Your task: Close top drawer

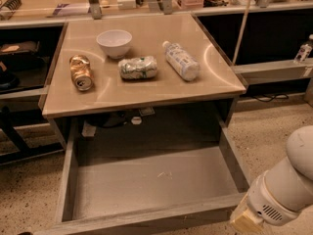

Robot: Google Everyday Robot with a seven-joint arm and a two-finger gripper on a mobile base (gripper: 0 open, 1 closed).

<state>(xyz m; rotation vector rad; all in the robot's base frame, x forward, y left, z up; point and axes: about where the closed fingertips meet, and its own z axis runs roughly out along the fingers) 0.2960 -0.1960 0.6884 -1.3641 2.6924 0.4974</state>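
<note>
The top drawer [146, 222] is a wide, shallow grey wood-grain drawer. It stands pulled far out from under the tan tabletop [146, 94]. Its inside has a few small white and dark things at the back, and a small pale scratch on the floor. Its front panel lies along the bottom edge of the view. My white arm [286, 182] comes in from the lower right. The gripper [243, 221] shows as a tan end piece right beside the front right corner of the drawer, outside it. Whether it touches the front panel is hidden.
On the tabletop are a white bowl [113, 42], a gold can [80, 72] lying down, a crushed green-silver can [138, 67] and a plastic bottle [181, 60] on its side. Dark shelves [19, 77] stand left, a counter behind, and speckled floor [274, 126] right.
</note>
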